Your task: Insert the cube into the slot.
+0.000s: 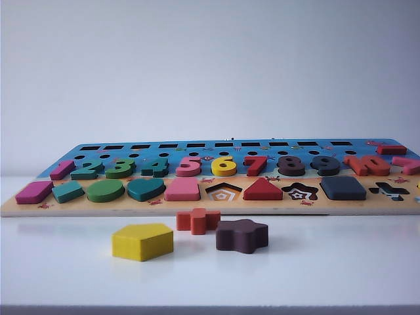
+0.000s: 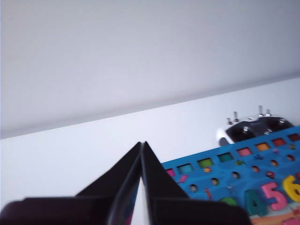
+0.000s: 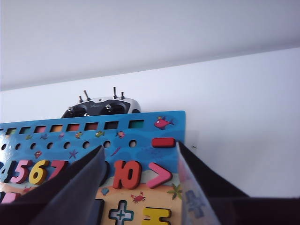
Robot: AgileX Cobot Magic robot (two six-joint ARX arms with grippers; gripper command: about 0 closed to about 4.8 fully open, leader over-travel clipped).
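The cube (image 1: 343,188) sits seated in its slot in the front row of the board (image 1: 197,207), between the star recess (image 1: 300,191) and the cross recess (image 1: 388,191); the slot floor is covered and not visible. Neither gripper appears in the exterior view, and only part of the cube can be made out in the right wrist view.

The left gripper (image 2: 142,145) has its fingers pressed together at the tips, with nothing between them. It hangs above the board's far left corner, well apart from the cube.

The right gripper (image 3: 139,149) has its fingers spread wide and holds nothing. It hangs over the board's right end, near the red "10" (image 3: 127,173) and the cross recess.

On the table (image 1: 328,275) in front of the board lie a yellow pentagon (image 1: 142,241), an orange cross (image 1: 197,220) and a brown star block (image 1: 241,235).
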